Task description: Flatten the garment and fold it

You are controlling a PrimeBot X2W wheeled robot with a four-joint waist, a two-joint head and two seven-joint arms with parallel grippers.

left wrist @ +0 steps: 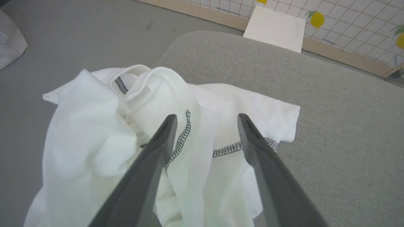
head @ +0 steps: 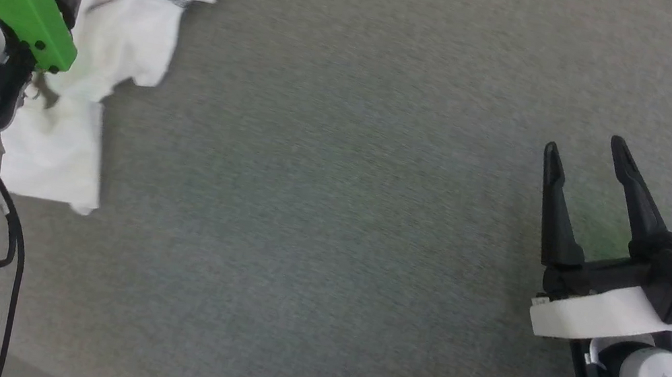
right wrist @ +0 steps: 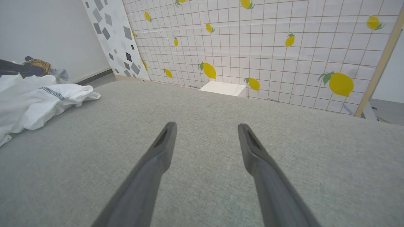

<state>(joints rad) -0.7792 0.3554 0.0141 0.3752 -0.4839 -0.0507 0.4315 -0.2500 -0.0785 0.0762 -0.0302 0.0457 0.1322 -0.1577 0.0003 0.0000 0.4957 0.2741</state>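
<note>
— Since the shirt (head: 124,23) lies bunched in a heap at the far left of the grey padded surface (head: 331,215), what should come first?

— Spreading it, I judge; no fold comes clean from a crumple. Its round neck opening (left wrist: 135,77) sits at the heap's far side, and dark stitched seams (left wrist: 181,142) cross the top, so layers overlap.

— Where is the left gripper (left wrist: 206,116)?

— Right above the heap, its two fingers spread wide with nothing between them. Whether the tips touch the cloth I cannot tell.

— And the right gripper (head: 584,145)?

— Near right, well apart from the shirt, over bare surface, fingers likewise spread and empty.

— How would you take hold?

— Pinch one layer only, at a free edge such as the flap (left wrist: 284,116) on the heap's right, not the thick middle. Thin cloth will likely drag its neighbours along, so pull slowly toward the open middle of the surface.

— Any risk?

— Part of the heap seems to reach the surface's left edge; a tug that way could let it slip toward the floor (left wrist: 63,31). Bringing the right gripper across to hold an opposite corner would help draw it flat. The white box (left wrist: 274,28) by the lemon-patterned wall (right wrist: 284,47) stands far off, out of the way.
</note>
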